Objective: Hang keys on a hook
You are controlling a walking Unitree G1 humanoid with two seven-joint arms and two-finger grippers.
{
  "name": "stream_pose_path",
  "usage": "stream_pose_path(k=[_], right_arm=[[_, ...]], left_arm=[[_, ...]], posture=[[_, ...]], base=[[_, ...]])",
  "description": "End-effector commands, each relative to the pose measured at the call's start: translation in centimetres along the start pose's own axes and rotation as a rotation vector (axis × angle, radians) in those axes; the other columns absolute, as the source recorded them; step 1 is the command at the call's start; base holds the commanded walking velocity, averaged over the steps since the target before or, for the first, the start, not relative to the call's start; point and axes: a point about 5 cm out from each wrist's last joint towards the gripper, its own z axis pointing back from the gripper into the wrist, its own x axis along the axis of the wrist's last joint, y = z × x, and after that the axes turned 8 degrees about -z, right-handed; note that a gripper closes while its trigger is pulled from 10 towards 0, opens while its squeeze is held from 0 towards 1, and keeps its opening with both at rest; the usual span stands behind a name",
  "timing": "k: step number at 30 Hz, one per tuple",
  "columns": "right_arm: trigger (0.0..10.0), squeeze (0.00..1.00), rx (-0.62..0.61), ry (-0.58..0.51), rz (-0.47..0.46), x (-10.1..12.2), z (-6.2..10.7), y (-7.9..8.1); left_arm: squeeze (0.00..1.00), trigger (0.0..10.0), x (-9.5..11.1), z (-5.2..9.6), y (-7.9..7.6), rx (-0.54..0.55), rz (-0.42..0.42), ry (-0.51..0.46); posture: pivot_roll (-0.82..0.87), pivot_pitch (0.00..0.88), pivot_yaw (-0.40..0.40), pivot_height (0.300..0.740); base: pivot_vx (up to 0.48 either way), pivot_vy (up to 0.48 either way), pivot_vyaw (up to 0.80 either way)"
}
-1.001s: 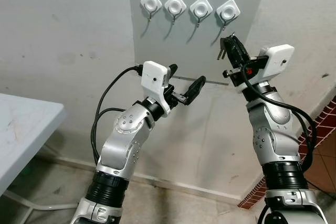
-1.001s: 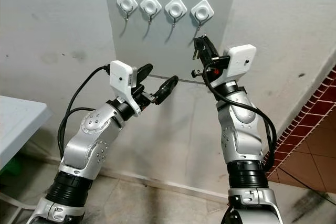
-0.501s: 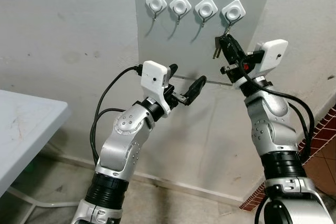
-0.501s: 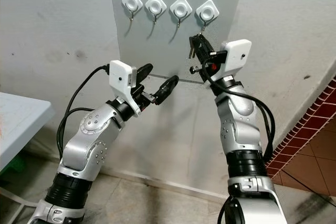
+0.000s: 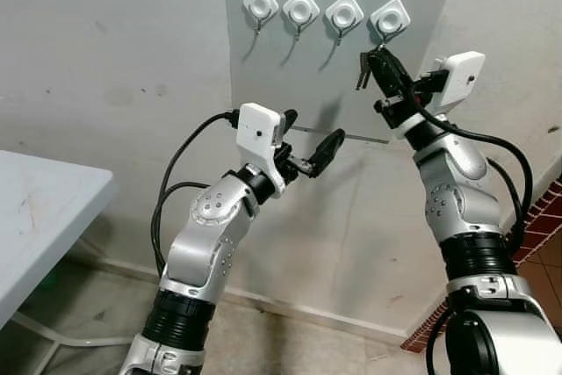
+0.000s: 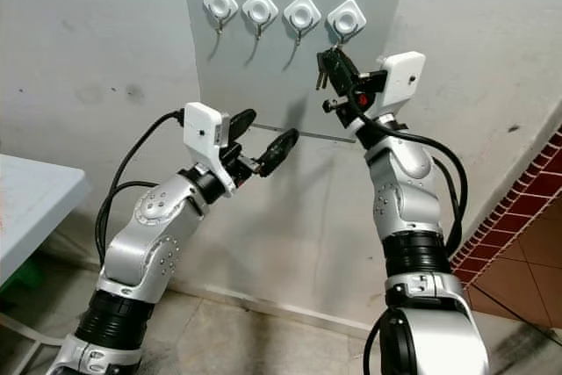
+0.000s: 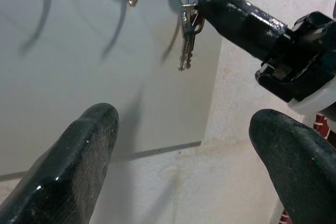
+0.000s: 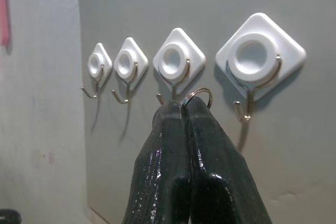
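the right gripper (image 5: 379, 57) is raised to the wall, fingers pressed together on the ring of the keys (image 7: 186, 40), just under the rightmost hook (image 8: 255, 66) and a little left of it. its wrist view shows the ring (image 8: 198, 97) poking out beside the hook's wire, not yet over it; the left wrist view shows the keys dangling below. the left gripper (image 5: 309, 145) hovers lower and to the left, spread and empty. three hooks (image 5: 300, 12) stand free leftward on the grey panel (image 5: 290, 85); no writing readable
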Motion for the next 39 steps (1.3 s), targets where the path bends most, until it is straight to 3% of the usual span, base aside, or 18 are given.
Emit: stream_pose_path(k=[1, 13, 29, 35, 39], right_arm=[[10.0, 0.00, 0.016, -0.024, 0.004, 0.9, -0.5, -0.1], [10.0, 0.00, -0.022, -0.056, -0.037, 1.3, -0.9, -0.9], [10.0, 0.00, -0.090, -0.096, -0.228, 1.0, -0.4, -2.2], [10.0, 0.00, -0.057, -0.085, -0.199, 0.5, -0.1, -1.7], [10.0, 0.00, 0.003, -0.114, -0.239, 0.9, -0.3, -1.1]], left_arm=[[0.00, 10.0, 0.5, 0.0, -0.1, -0.007, -0.003, -0.015], [0.00, 10.0, 0.5, 0.2, -0.1, 0.002, 0.005, -0.011], [0.00, 10.0, 0.6, 0.2, 0.0, 0.009, 0.024, -0.011], [0.00, 10.0, 0.6, 0.2, 0.0, 0.014, 0.030, -0.013], [0.00, 10.0, 0.7, 0.1, 0.0, 0.017, 0.038, -0.014]], posture=[[-0.02, 0.037, -0.031, 0.740], [-0.02, 0.047, -0.033, 0.740], [-0.02, 0.059, -0.031, 0.740], [-0.02, 0.062, -0.030, 0.740], [-0.02, 0.064, -0.032, 0.740]], base=[[0.000, 0.000, 0.00], [0.000, 0.000, 0.00], [0.000, 0.000, 0.00], [0.000, 0.000, 0.00], [0.000, 0.000, 0.00]])
